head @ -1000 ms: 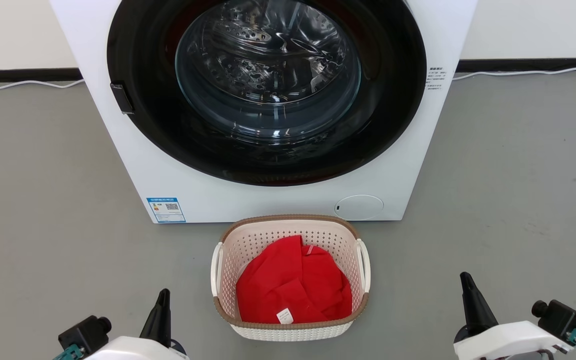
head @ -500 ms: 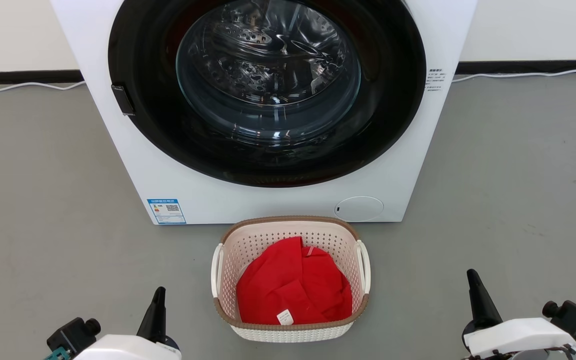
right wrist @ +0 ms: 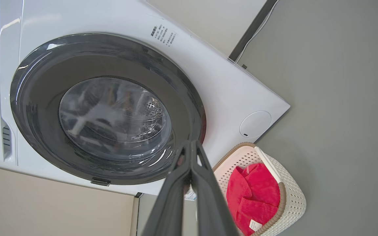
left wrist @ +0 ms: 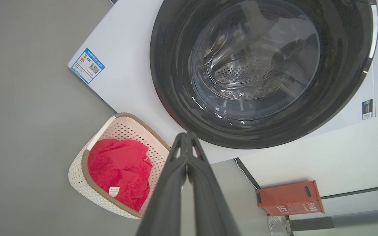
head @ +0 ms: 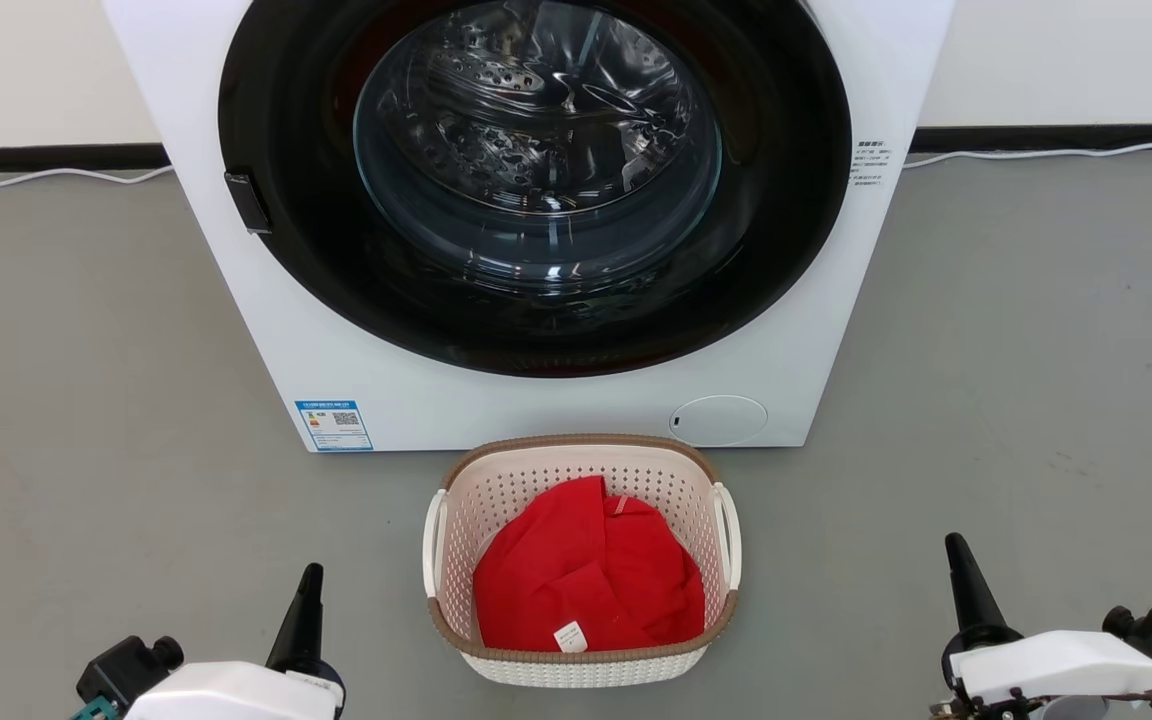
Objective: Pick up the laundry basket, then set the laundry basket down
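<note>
Grey floor [head: 86, 400] bearing a white front-loading washing machine [head: 496, 405] and the small cream-white perforated plastic laundry basket [head: 586, 668]; both grippers empty.

The machine's round dark glass door [head: 536, 180] faces the head camera; the laundry basket, with its brown woven-look rim and two white side handles, stands upright on the floor just in front of the machine's lower edge, between the grippers and well apart from each; a crumpled red cloth [head: 586, 580] lies inside it; the left gripper [head: 310, 580] and right gripper [head: 956, 550] sit low at either side, fingers pressed together, holding nothing; a small blue label [head: 333, 425] marks the machine's lower left corner.
</note>
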Controlling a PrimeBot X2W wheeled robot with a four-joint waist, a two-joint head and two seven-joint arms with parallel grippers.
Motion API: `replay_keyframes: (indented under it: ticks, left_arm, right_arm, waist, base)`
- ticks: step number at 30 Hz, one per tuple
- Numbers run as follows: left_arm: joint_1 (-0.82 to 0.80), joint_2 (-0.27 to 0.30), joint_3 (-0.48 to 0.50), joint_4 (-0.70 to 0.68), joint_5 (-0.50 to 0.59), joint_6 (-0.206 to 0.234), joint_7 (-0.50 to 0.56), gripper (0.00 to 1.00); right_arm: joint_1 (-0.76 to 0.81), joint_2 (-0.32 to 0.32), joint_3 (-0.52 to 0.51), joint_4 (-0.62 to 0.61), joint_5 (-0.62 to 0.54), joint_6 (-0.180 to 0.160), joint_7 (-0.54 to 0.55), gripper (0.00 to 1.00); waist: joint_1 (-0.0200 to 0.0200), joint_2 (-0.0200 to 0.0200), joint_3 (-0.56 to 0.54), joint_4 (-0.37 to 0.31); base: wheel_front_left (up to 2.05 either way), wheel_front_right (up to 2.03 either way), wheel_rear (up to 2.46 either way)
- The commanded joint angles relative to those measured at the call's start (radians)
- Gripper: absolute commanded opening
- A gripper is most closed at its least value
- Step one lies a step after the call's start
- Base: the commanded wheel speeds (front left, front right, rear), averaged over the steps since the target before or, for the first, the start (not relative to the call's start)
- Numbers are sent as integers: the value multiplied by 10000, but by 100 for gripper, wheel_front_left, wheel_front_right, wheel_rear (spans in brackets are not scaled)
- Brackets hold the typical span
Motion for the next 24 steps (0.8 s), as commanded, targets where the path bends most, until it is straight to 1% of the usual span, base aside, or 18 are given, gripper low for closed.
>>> replay_keyframes:
  ticks: [1, 24]
  left_arm:
    - [-542, 86, 246, -326, -316, -114, 61, 0]
    - [-715, 108, 655, -541, -2877, -297, 750, 0]
  right_arm:
    - [-441, -39, 61, -345, 297, 42, 122, 0]
    - [-522, 41, -362, -684, 2706, 57, 822, 0]
  waist:
    - [0, 0, -4, 1]
    - [0, 0, -82, 9]
  base:
    - [0, 0, 0]
    - [0, 0, 0]
